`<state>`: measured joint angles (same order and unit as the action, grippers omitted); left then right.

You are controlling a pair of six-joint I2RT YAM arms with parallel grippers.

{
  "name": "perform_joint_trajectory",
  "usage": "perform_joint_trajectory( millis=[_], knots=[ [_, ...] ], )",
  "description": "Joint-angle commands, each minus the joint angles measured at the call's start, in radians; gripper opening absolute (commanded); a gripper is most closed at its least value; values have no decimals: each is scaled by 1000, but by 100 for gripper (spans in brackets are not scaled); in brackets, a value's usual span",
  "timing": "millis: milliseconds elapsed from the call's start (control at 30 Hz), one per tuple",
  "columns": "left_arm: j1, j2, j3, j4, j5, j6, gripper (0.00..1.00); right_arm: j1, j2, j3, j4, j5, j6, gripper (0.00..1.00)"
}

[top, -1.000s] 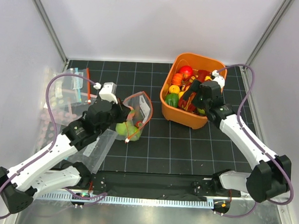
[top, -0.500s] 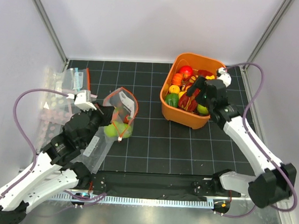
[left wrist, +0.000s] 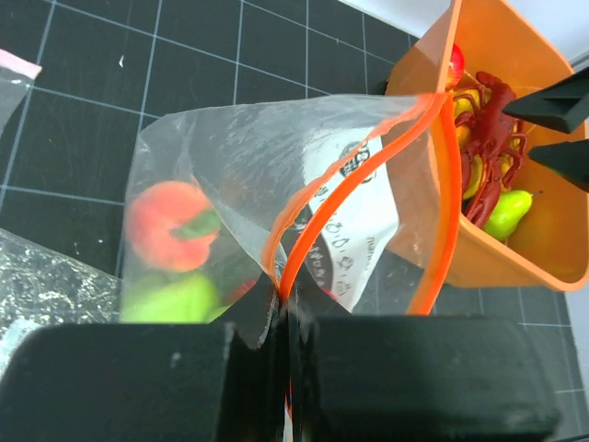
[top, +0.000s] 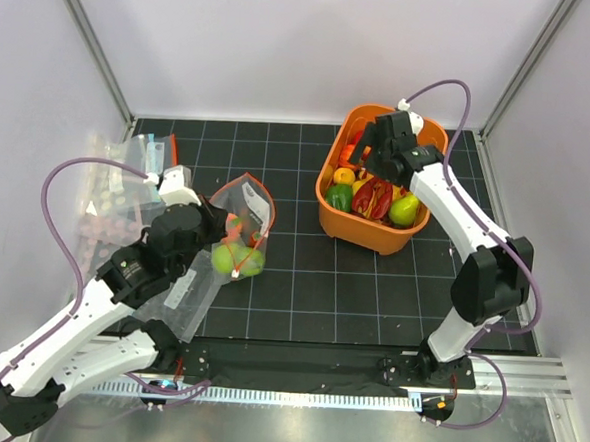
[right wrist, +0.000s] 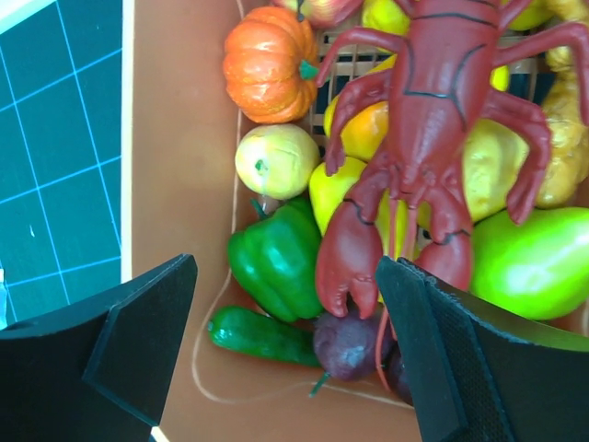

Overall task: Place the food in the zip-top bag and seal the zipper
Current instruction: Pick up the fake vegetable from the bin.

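Observation:
My left gripper [top: 209, 222] is shut on the zipper [left wrist: 453, 203] edge of the zip-top bag [top: 248, 210], holding its mouth open toward the orange bin [top: 370, 237]. Inside the bag lie a peach-red fruit [left wrist: 168, 224] and a green one [left wrist: 175, 299]. My right gripper [top: 375, 162] hangs open over the bin's far side. In the right wrist view its fingers [right wrist: 138, 341] straddle a green pepper [right wrist: 276, 258], a cucumber [right wrist: 258, 336], a dark purple piece [right wrist: 348, 345] and a red lobster's claw [right wrist: 350, 267], gripping none of them.
More food fills the bin: a pumpkin [right wrist: 270, 63], a green pear [right wrist: 534, 262] and yellow pieces. A clear bag with a teal-blue edge [top: 146, 160] and other flat clear bags [top: 185, 292] lie at the left. White walls close the sides and back.
My right arm has swung from the bin's near right side to over its far side. My left gripper has carried the bag a little to the left.

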<state>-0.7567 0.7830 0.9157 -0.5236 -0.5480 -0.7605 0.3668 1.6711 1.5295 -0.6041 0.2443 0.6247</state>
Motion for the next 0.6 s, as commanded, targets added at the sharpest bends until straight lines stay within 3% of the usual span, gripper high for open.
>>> perform_joint_trajectory(
  millis=[0,567],
  knots=[
    [2,-7,21,19,-4,-48,1,6,41,104,-66,-28,12,90],
    [3,113,100,-16,57,-7,0,1,430,445,-83,53,82,80]
  ],
)
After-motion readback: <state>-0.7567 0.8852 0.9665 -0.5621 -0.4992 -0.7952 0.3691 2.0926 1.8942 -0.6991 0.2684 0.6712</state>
